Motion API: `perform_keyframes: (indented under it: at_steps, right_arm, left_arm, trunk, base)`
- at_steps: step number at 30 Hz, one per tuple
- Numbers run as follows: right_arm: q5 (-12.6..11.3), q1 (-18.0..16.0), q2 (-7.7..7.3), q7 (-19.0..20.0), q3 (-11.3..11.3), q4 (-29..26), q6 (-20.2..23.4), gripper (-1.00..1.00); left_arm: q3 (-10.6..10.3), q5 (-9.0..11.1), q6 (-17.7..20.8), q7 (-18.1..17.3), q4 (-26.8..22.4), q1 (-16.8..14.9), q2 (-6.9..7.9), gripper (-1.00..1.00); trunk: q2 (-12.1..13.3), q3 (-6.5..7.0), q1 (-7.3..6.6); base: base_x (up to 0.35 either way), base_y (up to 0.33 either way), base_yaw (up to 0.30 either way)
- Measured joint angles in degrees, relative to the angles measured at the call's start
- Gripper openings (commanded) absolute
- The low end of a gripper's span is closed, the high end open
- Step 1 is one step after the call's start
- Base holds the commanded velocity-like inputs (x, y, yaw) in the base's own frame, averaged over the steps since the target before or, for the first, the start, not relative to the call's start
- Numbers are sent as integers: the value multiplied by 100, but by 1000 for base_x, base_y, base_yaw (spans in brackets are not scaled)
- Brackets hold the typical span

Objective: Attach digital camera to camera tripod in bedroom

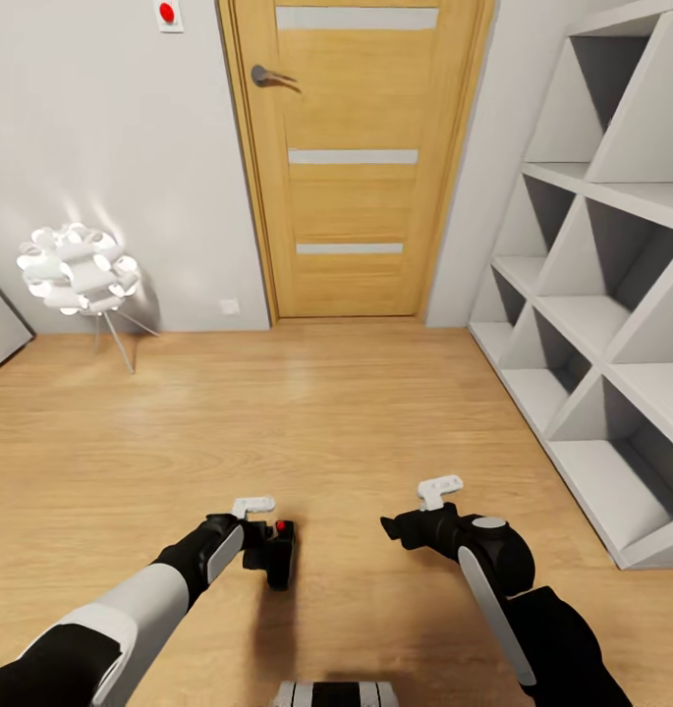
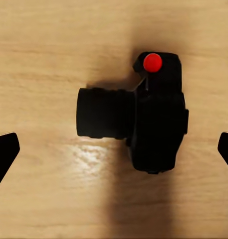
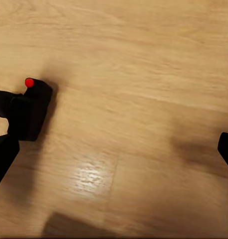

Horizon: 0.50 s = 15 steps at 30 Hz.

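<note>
- small black boxy digital camera w/ red dot point(image 2: 143, 119) on light wood floor point(image 1: 356, 432), directly under left gripper point(image 1: 260, 530), fingers spread wide, not touching
- right gripper point(image 1: 415, 511) wide too, holding nothing
- wooden door point(image 1: 351, 157) ahead, shut

In front of me I see a closed wooden door point(image 1: 354, 157) with three pale glass strips and a dark handle point(image 1: 265, 75). High on the wall to its left sits a white plate with a red button point(image 1: 168, 14). Lower on that side, a white floor lamp point(image 1: 79, 271) glows on thin legs. At my right stands a white shelf unit point(image 1: 601, 285) with square compartments. The light wood floor point(image 1: 326, 412) shines.
</note>
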Motion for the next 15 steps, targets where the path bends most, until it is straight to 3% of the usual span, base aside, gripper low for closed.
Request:
perform_keyframes:
  at_steps: [5,12,15]
  right_arm:
    - [3,0,-5,0,7,0,4,100]
    - [2,-1,-3,0,10,0,5,100]
    - [3,-1,-1,0,10,0,5,100]
  left_arm:
    - [0,3,8,-8,-6,-23,-99,100]
    - [-6,-6,26,40,-48,-146,-410,100]
    - [-7,-6,32,53,-57,-194,-463,100]
  trunk:
    - [-7,-111,13]
    - [-16,-266,31]
    - [-20,-332,39]
  base:
    - [0,0,0]
    - [0,0,0]
    - [0,0,0]
